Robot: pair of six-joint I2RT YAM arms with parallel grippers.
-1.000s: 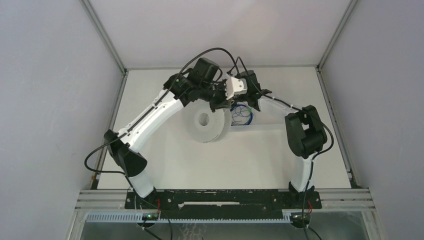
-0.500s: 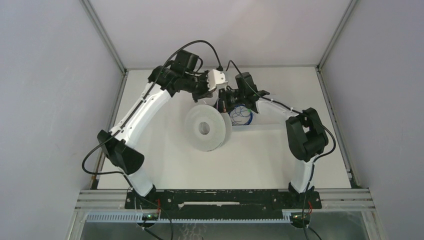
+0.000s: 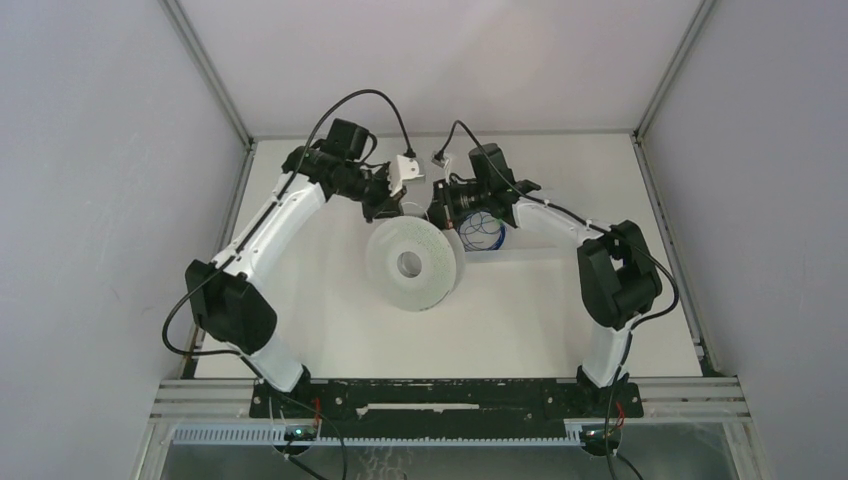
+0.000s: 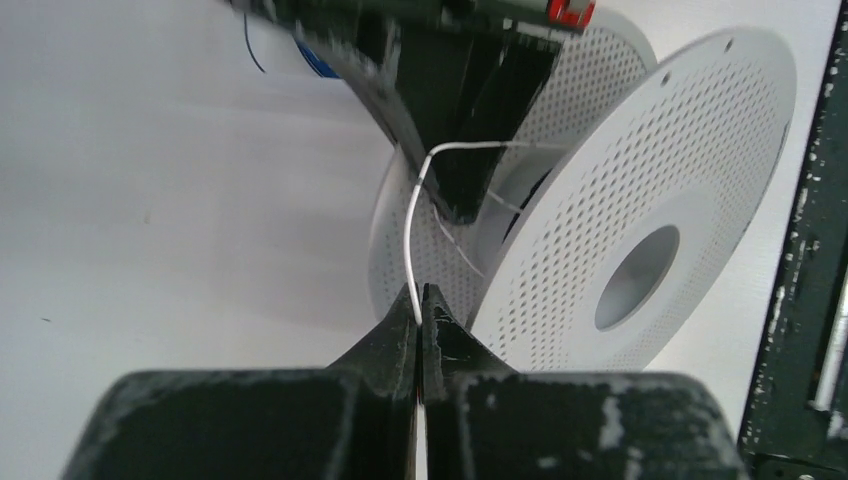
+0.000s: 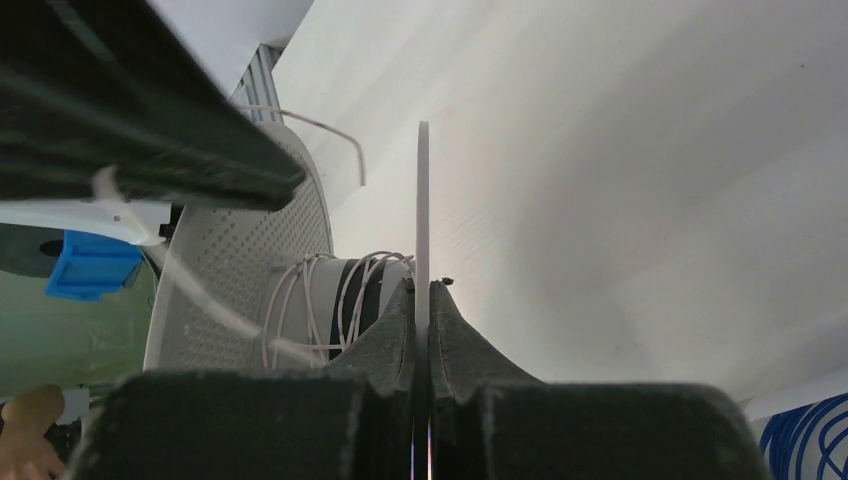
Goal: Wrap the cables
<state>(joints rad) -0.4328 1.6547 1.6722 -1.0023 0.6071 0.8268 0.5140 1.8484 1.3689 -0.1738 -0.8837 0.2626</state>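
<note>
A white perforated spool [image 3: 412,265] stands tilted mid-table. My left gripper [image 3: 385,207] is just behind its far left edge. In the left wrist view it [image 4: 420,298] is shut on the thin white cable [image 4: 411,225], which arcs up and over into the gap between the spool's flanges [image 4: 650,170]. My right gripper [image 3: 447,205] is at the spool's far right edge. In the right wrist view it [image 5: 422,290] is shut on the thin edge of one spool flange [image 5: 422,200]. Several cable turns [image 5: 325,300] lie loosely round the hub.
A coil of blue cable [image 3: 485,230] lies in a white tray right of the spool, under the right arm, and shows in the right wrist view [image 5: 812,440]. A blue block [image 5: 88,265] shows past the spool in the right wrist view. Frame rails border the table.
My left gripper has swung from over the spool's right side down and to the left, drawing the cable with it. The spool has shifted slightly nearer. The right gripper has stayed on the flange.
</note>
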